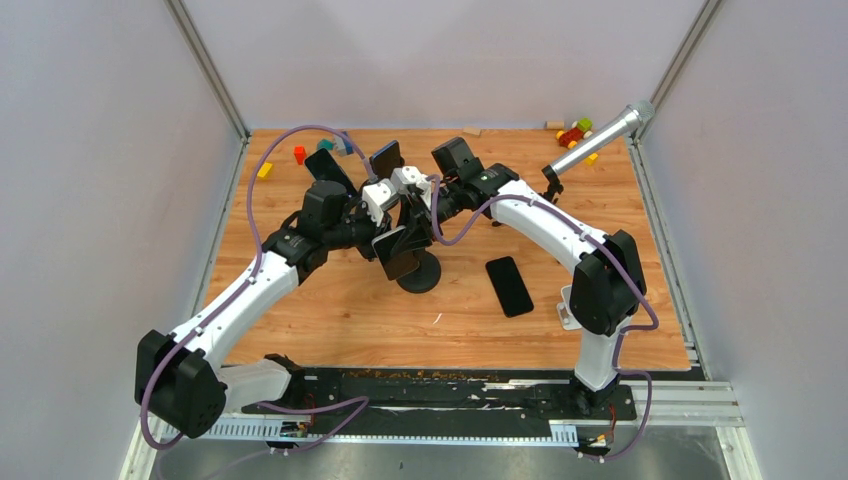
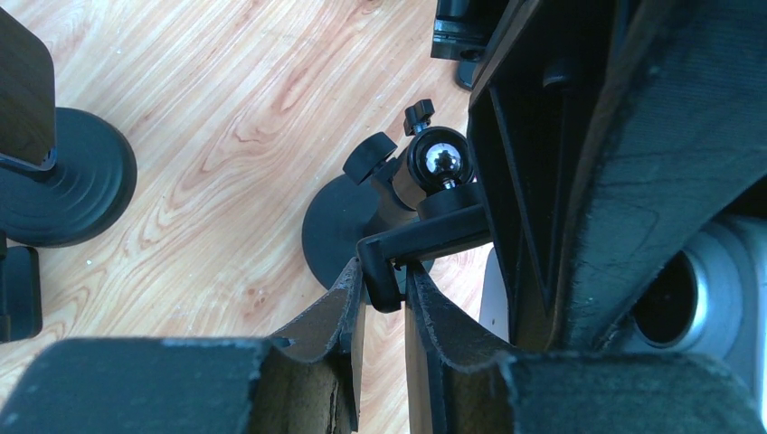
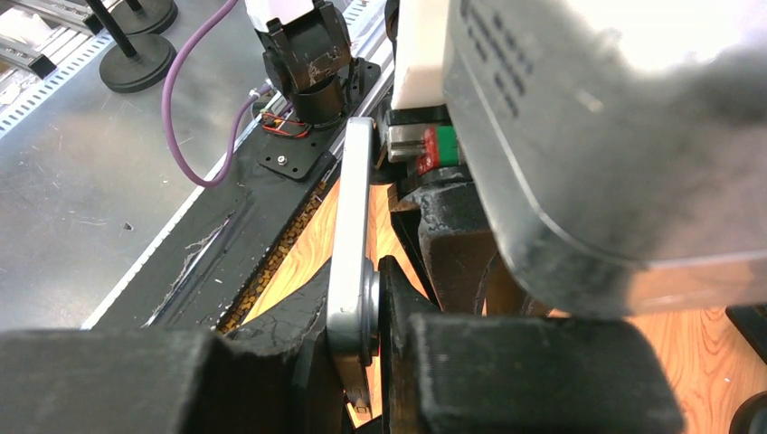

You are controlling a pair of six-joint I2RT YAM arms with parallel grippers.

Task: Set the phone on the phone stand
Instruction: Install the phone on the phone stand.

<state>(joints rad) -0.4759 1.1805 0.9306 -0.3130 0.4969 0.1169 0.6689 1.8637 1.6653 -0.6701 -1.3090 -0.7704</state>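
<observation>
Two claws meet over the middle of the table (image 1: 330,310), each pinching something. The right claw (image 3: 355,291) is pressed together on the phone (image 3: 348,208), with a finger on each flat face. The silver edge runs straight out ahead of its fingertips. The left claw (image 2: 384,276) is nipped onto the black cradle lip (image 2: 425,237) of the phone stand (image 2: 336,237). The ball joint (image 2: 438,163) sits just beyond its fingertips and the round base is below and ahead of them.

From overhead, the phone hangs just beside the left claw and right above the stand's base, apparently not yet seated in the cradle. A second, spare phone (image 1: 509,285) lies flat on the wood behind the right claw, back towards that arm's base.

I'd judge the phone to be a stiff, thin slab. It won't flex, but its glass faces and rounded metal rim look slippery, and the glass would not forgive a drop. The grip seems to sit near one end, so the long free part could pivot between the pads (a hold nearer mid-length would swing less). Gripping across the faces rather than the edges is probably the surest hold. The stand likely tips easily on its joint, which would explain why the left claw is bracing it.
</observation>
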